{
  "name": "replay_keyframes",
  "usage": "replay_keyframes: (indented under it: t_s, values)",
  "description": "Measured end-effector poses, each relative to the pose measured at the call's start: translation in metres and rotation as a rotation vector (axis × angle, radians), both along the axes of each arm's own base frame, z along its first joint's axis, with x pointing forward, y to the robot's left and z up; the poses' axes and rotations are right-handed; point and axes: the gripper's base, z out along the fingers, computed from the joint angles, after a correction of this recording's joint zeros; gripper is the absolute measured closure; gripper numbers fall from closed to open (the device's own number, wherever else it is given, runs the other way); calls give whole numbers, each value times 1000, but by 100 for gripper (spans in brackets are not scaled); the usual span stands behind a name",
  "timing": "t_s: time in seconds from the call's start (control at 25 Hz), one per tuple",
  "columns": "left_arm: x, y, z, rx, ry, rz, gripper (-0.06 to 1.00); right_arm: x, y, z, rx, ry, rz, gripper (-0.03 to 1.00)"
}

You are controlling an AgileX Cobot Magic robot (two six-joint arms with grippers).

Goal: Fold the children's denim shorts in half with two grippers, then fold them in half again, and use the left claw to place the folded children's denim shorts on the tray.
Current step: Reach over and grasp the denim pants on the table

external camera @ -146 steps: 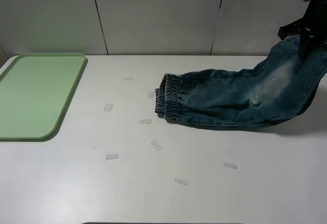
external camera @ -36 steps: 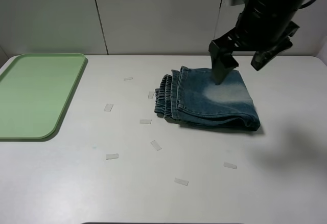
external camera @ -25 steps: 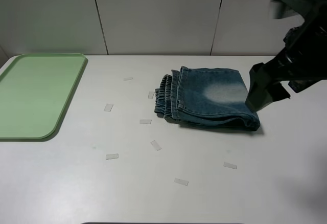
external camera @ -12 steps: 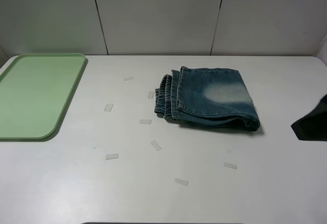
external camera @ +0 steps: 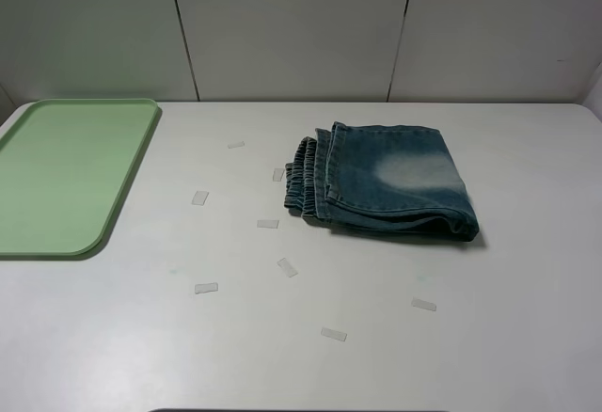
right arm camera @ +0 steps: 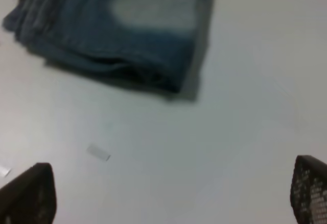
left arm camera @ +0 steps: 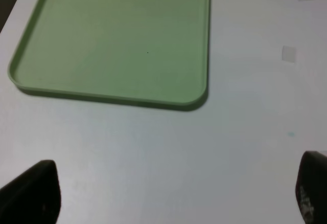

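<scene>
Exterior high: folded denim shorts [external camera: 390, 182] on table [external camera: 376, 346] (tray [external camera: 66, 177] well apart)

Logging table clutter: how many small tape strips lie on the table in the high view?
8: six strips between the tray and the shorts, two nearer the camera than the shorts. More may hide under them.

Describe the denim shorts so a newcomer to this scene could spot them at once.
On the white table, look right of the pale green tray, past the scattered bits of clear tape. The children's denim shorts lie there folded, waistband toward the tray. They are the only blue fabric thing, with a pale bleached patch on top.
</scene>
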Motion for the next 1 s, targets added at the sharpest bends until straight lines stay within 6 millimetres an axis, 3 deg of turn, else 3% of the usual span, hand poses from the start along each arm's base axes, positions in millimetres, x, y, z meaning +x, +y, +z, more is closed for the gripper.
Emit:
replay_keyframes:
  t_s: [0.4,1.0]
  values:
    - [0,0,0,0,0,0,4,-37,-7,-19,-8,-280,-212,27]
    - [0,0,0,0,0,0,4,-39,-10,-21,-66,-290,-252,27]
